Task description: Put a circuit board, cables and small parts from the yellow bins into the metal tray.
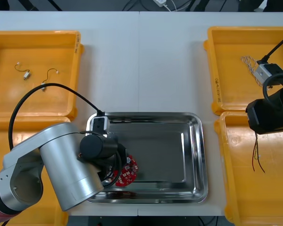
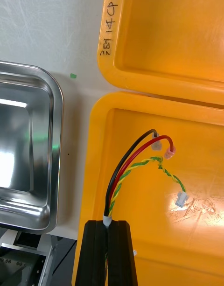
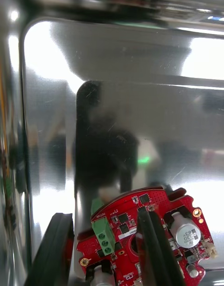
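Front view: tray (image 1: 199, 155), shiny, with a red circuit board in it.
Left gripper (image 3: 101, 216): releasing circuit board (image 3: 175, 211) inside tray.
Right gripper (image 2: 108, 223): pinching cables (image 2: 122, 167), right of tray.

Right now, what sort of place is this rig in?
Likely a kitting bench in a lab or workshop: yellow bins flank a metal tray on a light table; the left gripper is releasing a red circuit board, the right gripper holds cables.
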### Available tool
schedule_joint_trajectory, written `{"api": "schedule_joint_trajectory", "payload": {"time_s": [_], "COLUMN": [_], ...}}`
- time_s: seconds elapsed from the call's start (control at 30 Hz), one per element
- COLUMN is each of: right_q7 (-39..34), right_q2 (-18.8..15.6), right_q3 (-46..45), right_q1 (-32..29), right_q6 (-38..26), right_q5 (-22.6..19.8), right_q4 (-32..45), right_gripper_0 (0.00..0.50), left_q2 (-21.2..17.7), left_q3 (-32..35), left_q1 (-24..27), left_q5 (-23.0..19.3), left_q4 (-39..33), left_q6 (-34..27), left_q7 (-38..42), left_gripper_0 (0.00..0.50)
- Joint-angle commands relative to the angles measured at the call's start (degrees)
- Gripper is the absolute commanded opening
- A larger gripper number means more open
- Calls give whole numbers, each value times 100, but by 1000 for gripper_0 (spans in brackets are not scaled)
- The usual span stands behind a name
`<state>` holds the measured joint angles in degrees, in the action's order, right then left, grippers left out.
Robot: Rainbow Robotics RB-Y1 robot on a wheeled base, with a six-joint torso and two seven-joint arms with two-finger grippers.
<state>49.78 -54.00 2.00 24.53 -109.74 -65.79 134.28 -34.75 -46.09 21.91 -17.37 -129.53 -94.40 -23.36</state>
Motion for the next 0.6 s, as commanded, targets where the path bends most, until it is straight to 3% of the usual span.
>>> {"api": "schedule_joint_trajectory", "payload": {"time_s": [0.03,0.17,0.6], "right_q7": [128,164,269], "right_q2": [-32,-32,38], "right_q3": [29,29,38], "right_q1": [157,166,166], "right_q6": [-26,-26,-26], "right_q5": [-4,5,-346], "right_q4": [116,116,125], "right_gripper_0": [0,0,0], "left_q2": [47,30,3], "left_q3": [-137,-137,-66], "left_q1": [-108,-108,-108], "left_q5": [93,102,146], "left_q4": [-72,-72,-81], "left_q6": [106,115,159], "left_q7": [420,438,455], "left_gripper_0": [455,500,500]}}
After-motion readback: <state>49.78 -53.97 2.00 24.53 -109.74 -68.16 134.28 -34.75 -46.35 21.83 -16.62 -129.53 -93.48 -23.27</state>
